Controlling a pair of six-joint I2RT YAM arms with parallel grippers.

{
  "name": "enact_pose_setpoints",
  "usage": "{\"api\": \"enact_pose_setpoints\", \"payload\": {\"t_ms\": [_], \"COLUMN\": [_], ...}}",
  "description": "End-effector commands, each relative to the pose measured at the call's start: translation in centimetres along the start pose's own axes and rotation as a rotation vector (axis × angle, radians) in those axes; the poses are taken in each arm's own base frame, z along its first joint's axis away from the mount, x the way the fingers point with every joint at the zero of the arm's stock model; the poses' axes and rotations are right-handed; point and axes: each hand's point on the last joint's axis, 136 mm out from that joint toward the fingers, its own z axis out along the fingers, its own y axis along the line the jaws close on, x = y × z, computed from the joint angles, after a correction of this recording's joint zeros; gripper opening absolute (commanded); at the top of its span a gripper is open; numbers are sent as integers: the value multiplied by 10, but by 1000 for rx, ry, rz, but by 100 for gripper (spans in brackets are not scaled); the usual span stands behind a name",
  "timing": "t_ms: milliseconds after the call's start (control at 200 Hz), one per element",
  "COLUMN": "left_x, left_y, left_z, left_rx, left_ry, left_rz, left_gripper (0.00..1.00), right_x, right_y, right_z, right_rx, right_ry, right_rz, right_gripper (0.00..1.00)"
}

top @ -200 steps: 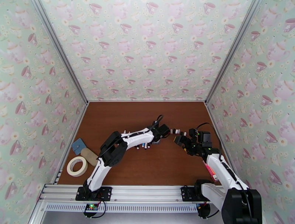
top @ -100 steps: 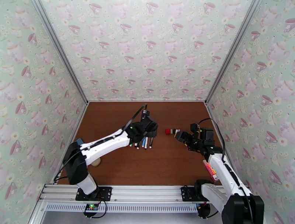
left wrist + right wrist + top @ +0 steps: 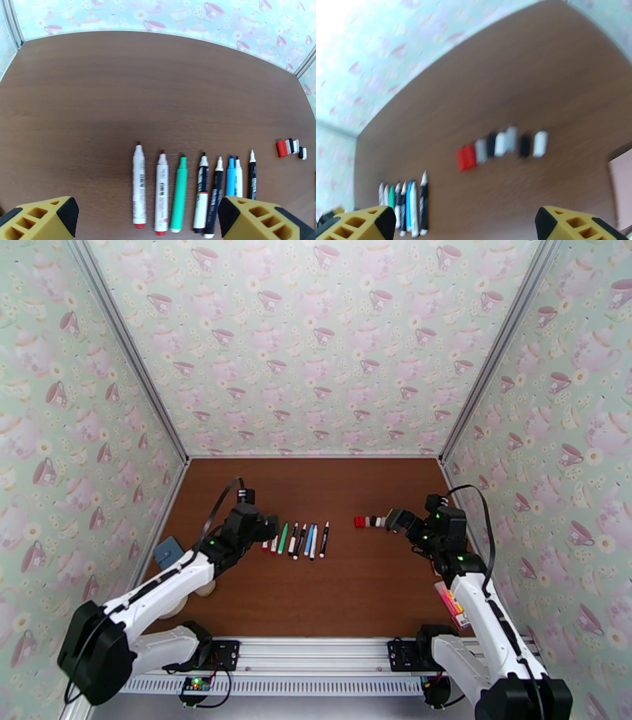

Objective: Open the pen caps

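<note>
Several uncapped pens [image 3: 179, 193] lie side by side in a row, tips pointing away, with white, green, black and blue barrels; the top view has the row [image 3: 299, 540] at mid-table. To their right sits a short line of pen caps [image 3: 290, 147], red, white and black, loose on the wood [image 3: 371, 521] [image 3: 501, 148]. My left gripper [image 3: 267, 529] hovers just left of and behind the pens, open and empty [image 3: 148, 221]. My right gripper [image 3: 395, 519] stands open and empty just right of the caps [image 3: 464, 221].
A blue pad [image 3: 167, 552] and a beige oval [image 3: 207, 587] lie at the left, partly under my left arm. A pink-orange highlighter pack [image 3: 450, 605] lies near my right arm. Patterned walls enclose the brown table [image 3: 316, 485] on three sides.
My left arm has swung left from beside the caps, across the pens, to their left side, and its jaws have opened. The right gripper has drawn back a little to the right.
</note>
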Motion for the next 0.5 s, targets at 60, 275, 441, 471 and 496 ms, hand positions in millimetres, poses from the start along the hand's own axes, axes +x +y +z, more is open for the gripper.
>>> {"api": "enact_pose_setpoints", "payload": {"t_ms": [60, 275, 441, 471, 496], "left_x": [-18, -13, -14, -14, -15], "left_y": [30, 79, 109, 113, 116], "left_z": [-5, -15, -11, -9, -8], "left_rx": [-65, -159, -196, -194, -198], "left_ry": [-140, -230, -245, -249, -259], "left_rz": [39, 46, 39, 30, 30], "left_gripper": [100, 100, 100, 100, 100], "right_x": [-29, -29, -29, -31, -31], "right_y": [-16, -19, -21, -21, -23], "right_z": [-11, -15, -8, -7, -5], "right_rx": [62, 31, 30, 39, 51], "right_ry": [-240, -346, -354, -354, -348], "right_rz": [-16, -59, -81, -85, -89], "right_gripper": [100, 100, 100, 100, 100]}}
